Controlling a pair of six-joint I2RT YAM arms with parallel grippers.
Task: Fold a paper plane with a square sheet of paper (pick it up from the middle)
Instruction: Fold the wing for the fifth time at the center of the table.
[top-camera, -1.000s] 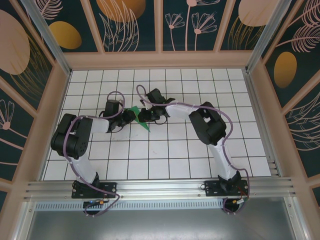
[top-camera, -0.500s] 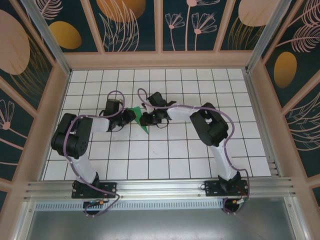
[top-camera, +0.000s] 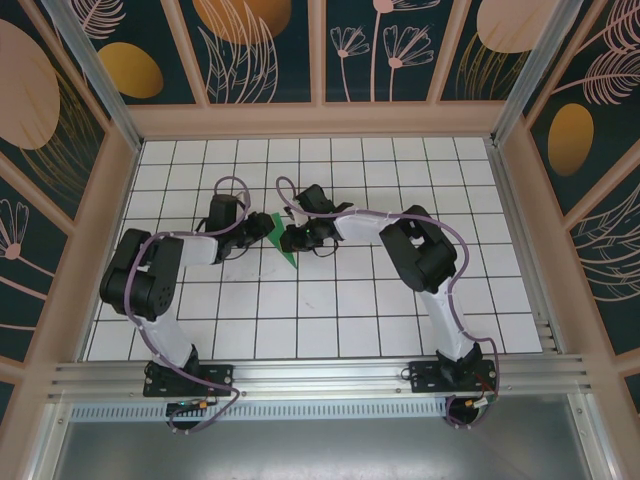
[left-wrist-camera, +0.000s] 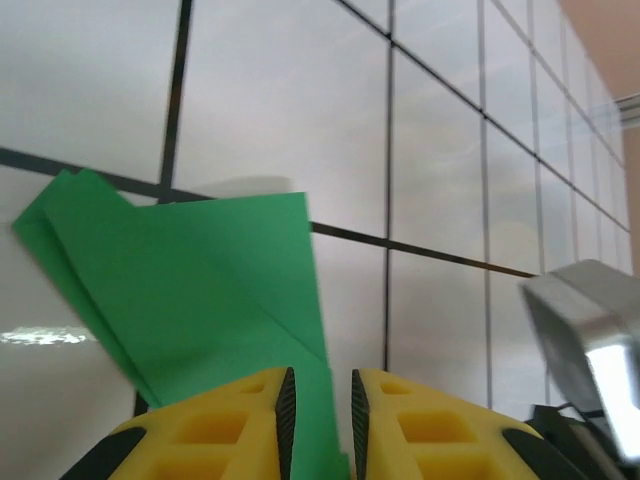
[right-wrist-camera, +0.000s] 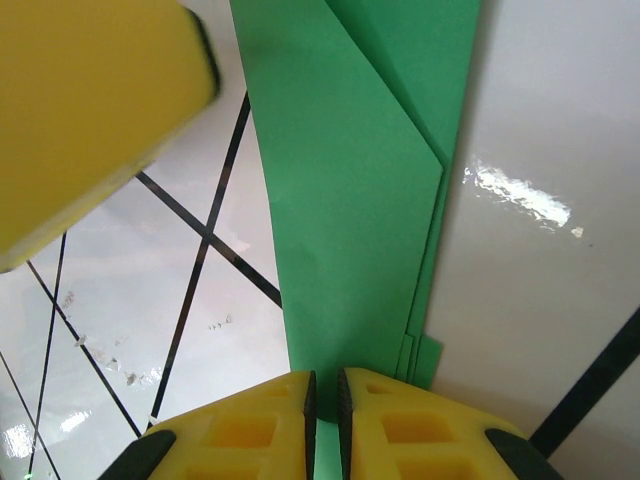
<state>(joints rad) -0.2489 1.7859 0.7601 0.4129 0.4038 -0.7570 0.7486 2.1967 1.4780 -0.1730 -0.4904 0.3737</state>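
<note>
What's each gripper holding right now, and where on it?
Neither holds the folded green paper: the left gripper is empty just above it, and the right gripper presses down on the narrower end.

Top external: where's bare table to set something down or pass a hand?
Free: the far rows of the table under the back wall; the right strip beyond the right arm; the near rows between it and the left arm. Crowded: centre-left, where the left end effector and right end effector are over the green paper.

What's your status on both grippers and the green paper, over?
Left gripper partly open and empty, above the folded bright green paper sheet. Right gripper slightly open, pressing down on it. Nothing blocking.
</note>
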